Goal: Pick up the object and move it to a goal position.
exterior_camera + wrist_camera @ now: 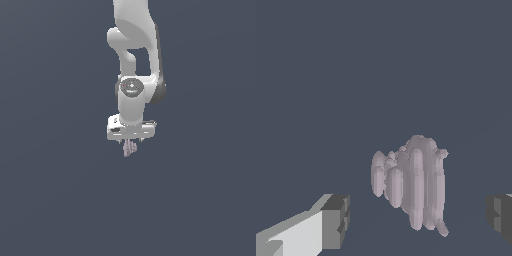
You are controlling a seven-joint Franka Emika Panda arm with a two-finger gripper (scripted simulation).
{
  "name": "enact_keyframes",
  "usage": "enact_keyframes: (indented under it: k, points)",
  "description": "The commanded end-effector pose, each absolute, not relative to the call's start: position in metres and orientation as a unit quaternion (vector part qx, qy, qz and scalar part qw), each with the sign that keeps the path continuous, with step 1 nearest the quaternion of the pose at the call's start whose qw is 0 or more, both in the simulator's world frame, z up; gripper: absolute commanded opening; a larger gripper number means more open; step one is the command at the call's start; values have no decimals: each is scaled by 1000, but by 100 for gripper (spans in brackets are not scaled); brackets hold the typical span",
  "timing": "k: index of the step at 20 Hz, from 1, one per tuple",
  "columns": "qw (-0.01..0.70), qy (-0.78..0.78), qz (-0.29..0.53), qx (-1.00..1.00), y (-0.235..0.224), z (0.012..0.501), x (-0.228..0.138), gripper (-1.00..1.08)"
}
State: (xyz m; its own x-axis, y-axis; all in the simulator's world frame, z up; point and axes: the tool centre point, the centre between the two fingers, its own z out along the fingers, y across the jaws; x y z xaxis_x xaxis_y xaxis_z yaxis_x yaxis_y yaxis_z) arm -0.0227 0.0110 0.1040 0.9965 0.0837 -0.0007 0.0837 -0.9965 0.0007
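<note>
Plain slate-blue background fills both views around you. Nearest in the wrist view, your jaws (pixel 418 220) stand released, each grey pad (pixel 336 221) apart from the ridged mauve object (pixel 411 182) between them. Exterior view: it (pixel 130 148) sits centre frame, just under the white arm (pixel 134 65).

Open dark floor (pixel 55 200) on all sides of the arm (pixel 135 60); free passage across lower, left and right of the exterior frame. Only obstacle: small pink lump (pixel 411 182), sitting between the spread fingers (pixel 336 220) with clear gaps on both sides, touching neither in wrist view.
</note>
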Motion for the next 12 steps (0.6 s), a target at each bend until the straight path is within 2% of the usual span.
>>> enact_keyframes:
  k: [1, 12]
  points:
    - [0, 42, -1, 999, 11, 100, -23, 100]
    - [0, 42, 0, 999, 11, 56, -24, 100]
